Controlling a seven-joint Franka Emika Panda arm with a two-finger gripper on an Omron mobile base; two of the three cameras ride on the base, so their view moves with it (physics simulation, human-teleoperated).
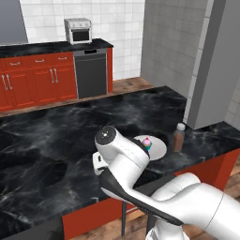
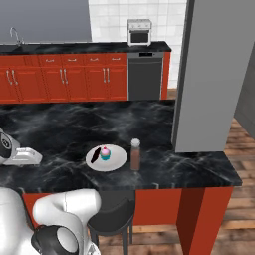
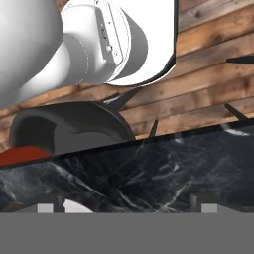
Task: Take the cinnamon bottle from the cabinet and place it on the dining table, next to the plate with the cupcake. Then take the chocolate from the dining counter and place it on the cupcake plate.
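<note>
The white plate (image 2: 115,160) lies near the front edge of the black marble dining table (image 2: 60,124). On it stands the cupcake (image 2: 105,153), and a small dark chocolate (image 2: 95,152) bar lies on the plate's left part. The cinnamon bottle (image 2: 135,155) stands upright just right of the plate, close to it. In the left base view the plate (image 1: 158,146), cupcake (image 1: 147,142) and bottle (image 1: 178,137) sit behind my arm. My gripper (image 3: 124,208) is open and holds nothing. Its hand (image 2: 25,157) hovers low over the marble, well left of the plate.
A black stool (image 2: 112,219) stands under the table's near edge, beside my base. A tall grey block (image 2: 214,74) rises at the table's right end. Red base cabinets, a dark dishwasher (image 2: 144,77) and a toaster oven (image 2: 139,31) line the far wall.
</note>
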